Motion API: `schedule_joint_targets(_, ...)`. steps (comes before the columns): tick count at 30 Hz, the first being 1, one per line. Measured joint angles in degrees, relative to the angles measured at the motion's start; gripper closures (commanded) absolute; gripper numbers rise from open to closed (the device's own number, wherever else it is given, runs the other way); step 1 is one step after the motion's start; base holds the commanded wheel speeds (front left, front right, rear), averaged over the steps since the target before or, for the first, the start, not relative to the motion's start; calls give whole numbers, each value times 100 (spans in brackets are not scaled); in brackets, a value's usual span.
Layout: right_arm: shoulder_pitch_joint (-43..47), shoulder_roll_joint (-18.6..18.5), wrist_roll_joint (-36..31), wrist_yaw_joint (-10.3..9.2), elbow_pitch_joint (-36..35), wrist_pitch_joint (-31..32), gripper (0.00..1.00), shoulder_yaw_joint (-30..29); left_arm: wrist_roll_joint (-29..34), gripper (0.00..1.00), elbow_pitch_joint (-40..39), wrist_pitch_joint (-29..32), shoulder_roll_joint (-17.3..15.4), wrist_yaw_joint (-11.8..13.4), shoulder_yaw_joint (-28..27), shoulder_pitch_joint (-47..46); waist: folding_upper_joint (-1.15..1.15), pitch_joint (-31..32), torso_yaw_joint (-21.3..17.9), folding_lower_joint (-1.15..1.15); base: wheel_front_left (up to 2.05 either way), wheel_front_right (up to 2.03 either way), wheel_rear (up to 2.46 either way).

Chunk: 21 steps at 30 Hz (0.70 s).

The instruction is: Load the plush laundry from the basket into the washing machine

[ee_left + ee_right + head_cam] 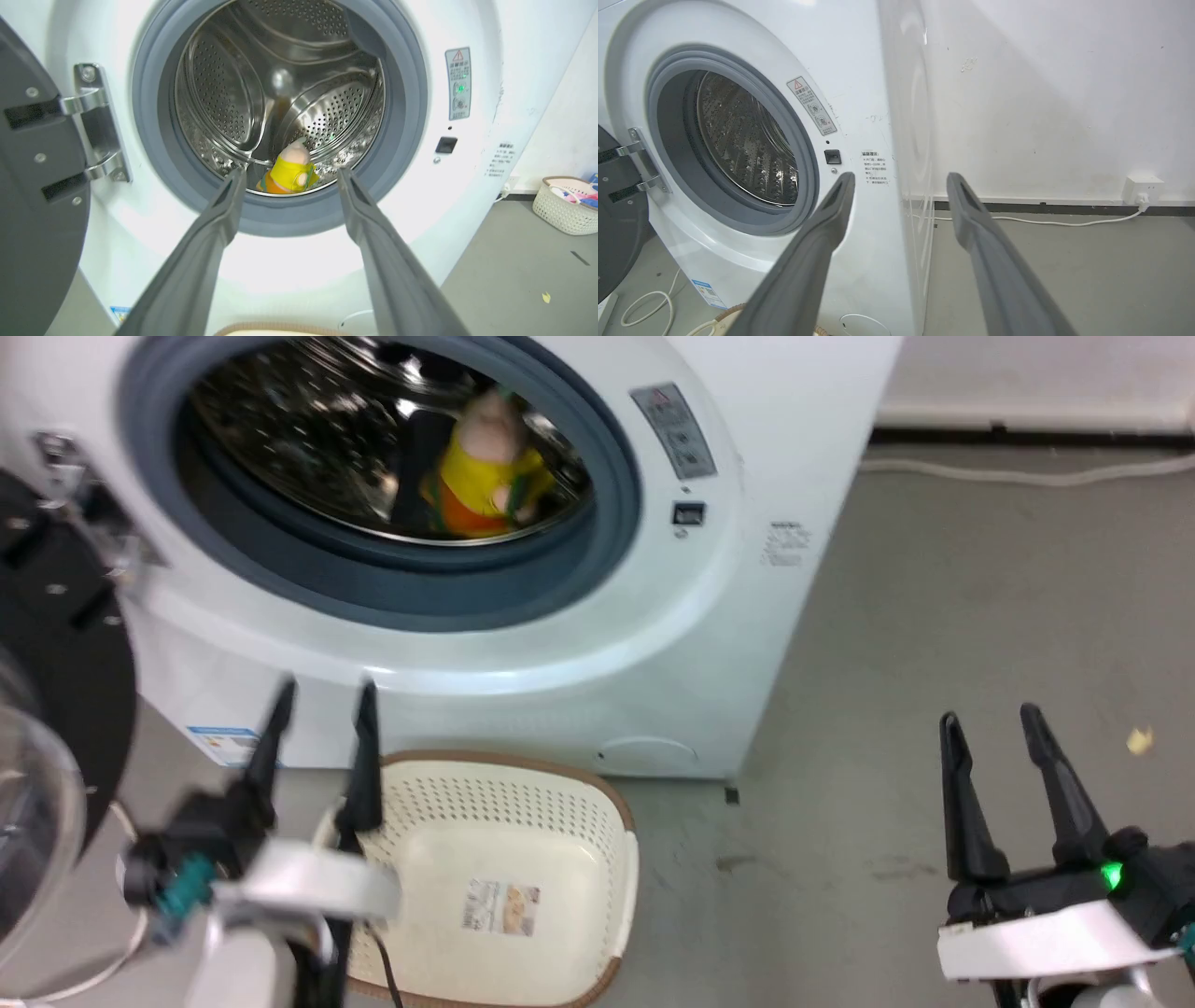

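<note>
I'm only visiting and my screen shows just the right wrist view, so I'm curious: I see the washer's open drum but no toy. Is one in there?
Observer: Yes. In the left wrist view the plush laundry lies low in the drum, pink head up.
Operator: Is anything in the basket?
Observer: In the head view the basket shows a floor bare except for a label.
Operator: What is the other claw doing?
Observer: The left gripper is open and holds nothing, outside the washing machine, fingers pointing at its opening.
</note>
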State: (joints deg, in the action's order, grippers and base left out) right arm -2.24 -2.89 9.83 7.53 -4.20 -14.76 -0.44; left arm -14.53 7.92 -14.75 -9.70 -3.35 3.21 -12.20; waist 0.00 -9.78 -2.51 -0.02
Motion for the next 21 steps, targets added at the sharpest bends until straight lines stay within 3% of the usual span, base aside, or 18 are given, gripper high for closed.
schedule_joint_targets(4,186,-1,-10,0,52,1,0,29,260,0,-232,0,167,124,79,622,0,261,159,0,0,0,0)
schedule_joint_targets(10,437,-1,35,0,156,1,0,169,567,0,-167,0,170,176,196,1172,0,556,229,1,0,0,0)
schedule_joint_targets(21,566,-1,65,0,378,1,0,332,638,0,93,1,315,220,230,1352,0,706,225,2,0,0,0)
